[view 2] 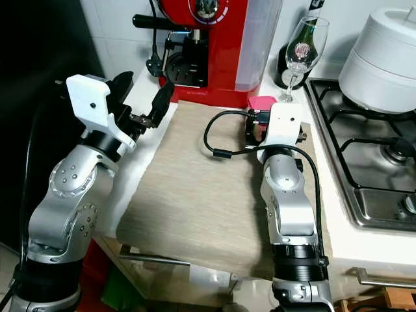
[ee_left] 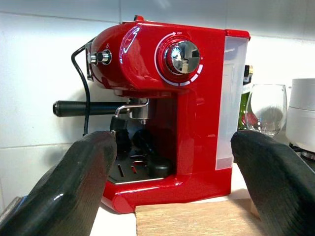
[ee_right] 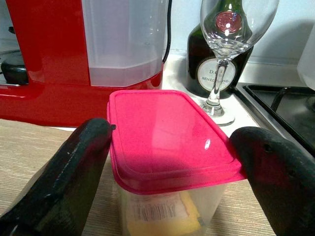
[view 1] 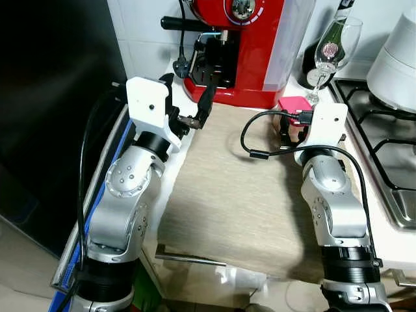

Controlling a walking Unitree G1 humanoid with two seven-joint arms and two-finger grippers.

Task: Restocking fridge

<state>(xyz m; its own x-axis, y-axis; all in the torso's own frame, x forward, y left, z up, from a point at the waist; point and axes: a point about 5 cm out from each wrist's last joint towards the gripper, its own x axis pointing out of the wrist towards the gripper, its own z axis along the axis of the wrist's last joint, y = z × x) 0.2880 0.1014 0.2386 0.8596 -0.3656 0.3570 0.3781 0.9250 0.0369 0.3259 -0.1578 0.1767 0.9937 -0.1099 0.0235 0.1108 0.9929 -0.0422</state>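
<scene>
**Right gripper brackets the pink-lidded container on the counter**

A clear plastic container (ee_right: 170,196) with a pink lid (ee_right: 170,137) stands on the wooden board (view 1: 227,195), at about 1 o'clock from the board's middle, just in front of the red espresso machine (view 1: 240,45). The right gripper (ee_right: 170,162) has its 2 black fingers (ee_right: 74,172) spread, 1 on each side of the container. The one finger looks to touch the lid's edge; the other sits just beside the lid's corner, and whether it touches cannot be told. Something yellow with a label shows through the container's wall.

The left gripper (ee_left: 172,177) hovers at 11 o'clock over the board's far corner, fingers released and wide apart with nothing between them, pointing at the espresso machine.

Behind the container, at 1 o'clock, stand a wine glass (view 1: 335,49) and a dark bottle (ee_right: 216,64). A gas hob (view 2: 370,162) lies at 3 o'clock, with a white pot (view 2: 383,58) on it. A dark fridge front (view 1: 52,117) fills the 9 o'clock side.
</scene>
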